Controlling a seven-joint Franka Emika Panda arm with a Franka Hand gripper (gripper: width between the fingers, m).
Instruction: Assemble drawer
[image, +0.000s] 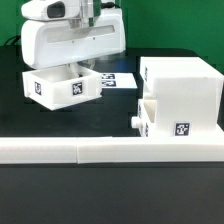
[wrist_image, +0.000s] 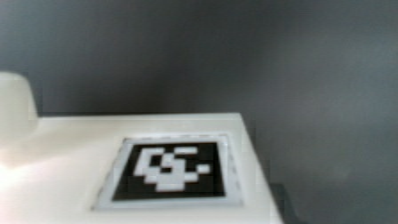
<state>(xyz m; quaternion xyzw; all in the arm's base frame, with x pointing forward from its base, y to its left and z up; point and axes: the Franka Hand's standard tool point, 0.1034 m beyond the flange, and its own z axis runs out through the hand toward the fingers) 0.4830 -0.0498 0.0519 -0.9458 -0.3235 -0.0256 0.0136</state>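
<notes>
step: 2nd tray (image: 62, 84) under claw (image: 78, 60), grip unclear | 1st tray (image: 162, 118) in housing (image: 180, 85) | next: align with slot

Dark counter (image: 30, 190) has the drawer housing (image: 180, 95), marker board (image: 120, 79) and white border bars (image: 110, 151) sitting on it, and there is a loose tray under the arm.

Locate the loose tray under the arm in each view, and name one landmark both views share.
Exterior view: the loose tray is at the exterior view's left, directly below the arm, apart from the housing.
Wrist view: most likely the white surface that fills the lower part of the picture, seen close up.
Shared landmark: a black-and-white tag on the tray, probably the one at.
</notes>
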